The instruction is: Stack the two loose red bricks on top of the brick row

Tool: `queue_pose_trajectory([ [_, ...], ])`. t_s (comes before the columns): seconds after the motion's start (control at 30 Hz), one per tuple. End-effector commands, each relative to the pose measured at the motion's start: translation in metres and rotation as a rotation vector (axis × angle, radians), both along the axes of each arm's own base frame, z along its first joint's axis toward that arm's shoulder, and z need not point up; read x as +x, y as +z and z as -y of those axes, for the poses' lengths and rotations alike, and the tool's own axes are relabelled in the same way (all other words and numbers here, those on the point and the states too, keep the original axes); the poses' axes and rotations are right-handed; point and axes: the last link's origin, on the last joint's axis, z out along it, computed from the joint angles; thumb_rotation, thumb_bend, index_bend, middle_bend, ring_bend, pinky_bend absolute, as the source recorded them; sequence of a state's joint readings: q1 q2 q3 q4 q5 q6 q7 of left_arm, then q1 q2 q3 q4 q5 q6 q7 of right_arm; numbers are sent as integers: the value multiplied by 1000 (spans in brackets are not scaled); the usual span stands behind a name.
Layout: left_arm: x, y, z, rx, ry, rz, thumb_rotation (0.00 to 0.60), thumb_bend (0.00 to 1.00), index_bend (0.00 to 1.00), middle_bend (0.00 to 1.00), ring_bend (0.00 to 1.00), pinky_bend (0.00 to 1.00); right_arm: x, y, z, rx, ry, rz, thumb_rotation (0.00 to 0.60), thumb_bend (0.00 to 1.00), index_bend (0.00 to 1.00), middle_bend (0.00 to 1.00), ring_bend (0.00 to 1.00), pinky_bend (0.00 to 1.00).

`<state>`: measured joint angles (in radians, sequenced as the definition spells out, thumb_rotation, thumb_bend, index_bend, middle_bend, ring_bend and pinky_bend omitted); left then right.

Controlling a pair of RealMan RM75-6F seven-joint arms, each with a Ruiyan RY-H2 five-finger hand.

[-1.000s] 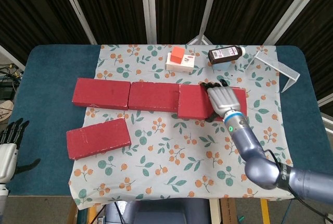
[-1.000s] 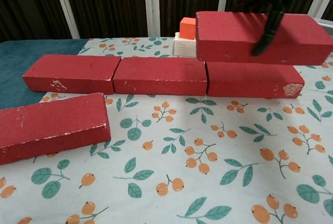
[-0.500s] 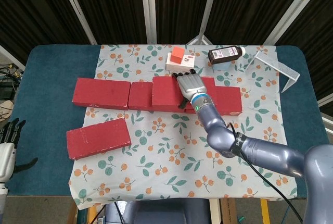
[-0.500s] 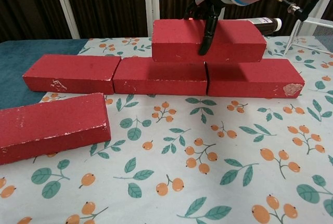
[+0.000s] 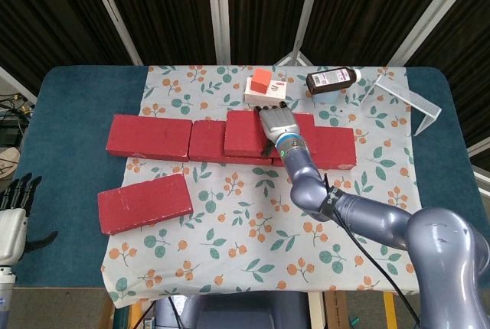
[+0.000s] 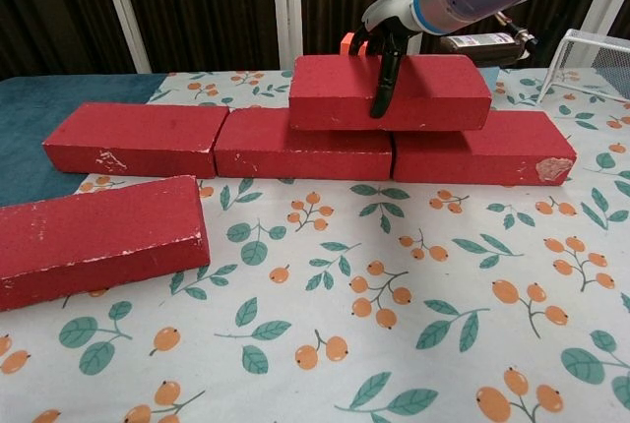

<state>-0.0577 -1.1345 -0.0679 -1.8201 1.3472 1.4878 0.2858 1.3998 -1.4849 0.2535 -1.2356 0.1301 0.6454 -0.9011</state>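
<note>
Just above the brick row [image 6: 295, 143], right hand [image 5: 278, 124] grips brick [image 6: 325, 93], left hand [image 5: 11, 218] spread empty, partly cropped

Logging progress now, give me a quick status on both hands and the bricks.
Right hand grips brick just above brick row. Left hand open, idle at table edge. Second loose brick untouched. Nothing in the way.

The right hand [image 5: 277, 122] has a silver-grey shell and black fingers, with a blue wrist ring carrying a green light. Its arm is glossy blue-grey with a black cable alongside. The left hand [image 5: 11, 218] is pale grey, black-fingered
</note>
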Motion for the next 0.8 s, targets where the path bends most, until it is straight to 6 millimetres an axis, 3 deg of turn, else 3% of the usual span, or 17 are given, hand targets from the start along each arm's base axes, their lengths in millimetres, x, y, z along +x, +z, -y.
queue_pose_trajectory([
  [0.03, 0, 0, 0, 2, 3, -2, 600, 0, 51, 0, 0, 116, -1, -7, 2, 7, -4, -3, 600, 54, 248, 318, 273, 0],
  [0.8, 0, -5, -2, -9, 14, -24, 600, 0, 51, 0, 0, 116, -10, -22, 9, 15, -1, -30, 600, 54, 248, 318, 273, 0],
])
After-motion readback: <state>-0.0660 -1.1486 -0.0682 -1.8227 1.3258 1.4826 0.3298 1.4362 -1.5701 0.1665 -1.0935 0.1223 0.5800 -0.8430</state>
